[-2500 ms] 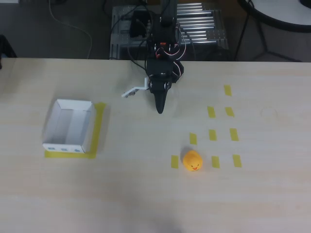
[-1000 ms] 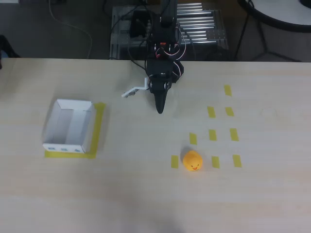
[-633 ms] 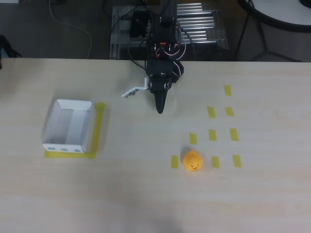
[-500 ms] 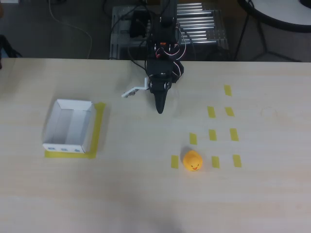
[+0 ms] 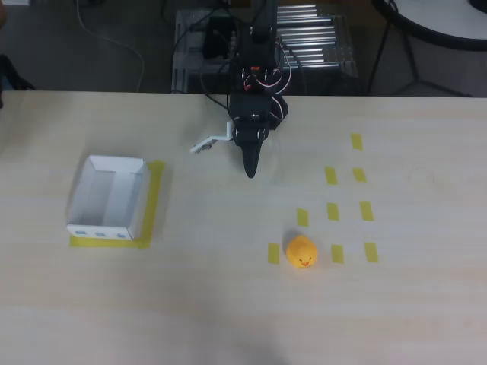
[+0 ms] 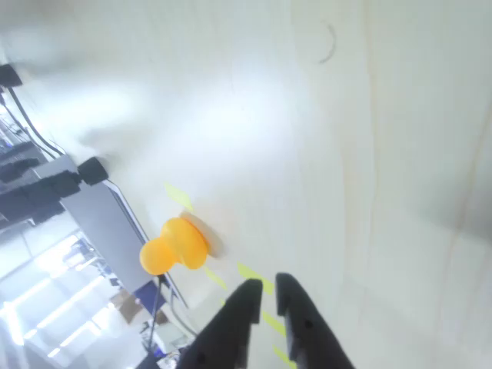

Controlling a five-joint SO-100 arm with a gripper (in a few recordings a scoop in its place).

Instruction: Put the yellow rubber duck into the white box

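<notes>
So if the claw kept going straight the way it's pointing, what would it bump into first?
Probably just the bare table. In the overhead view the claw points down the picture; the yellow rubber duck sits off to the right of that line. Its height is unclear.

The yellow rubber duck [image 5: 302, 252] sits upright on the table's right half, nearer the front edge, its tiny red-orange beak mark facing front. The white box [image 5: 107, 197], open-topped and thin-walled, rests well apart near the left edge, three bluish marks on its front side.
</notes>
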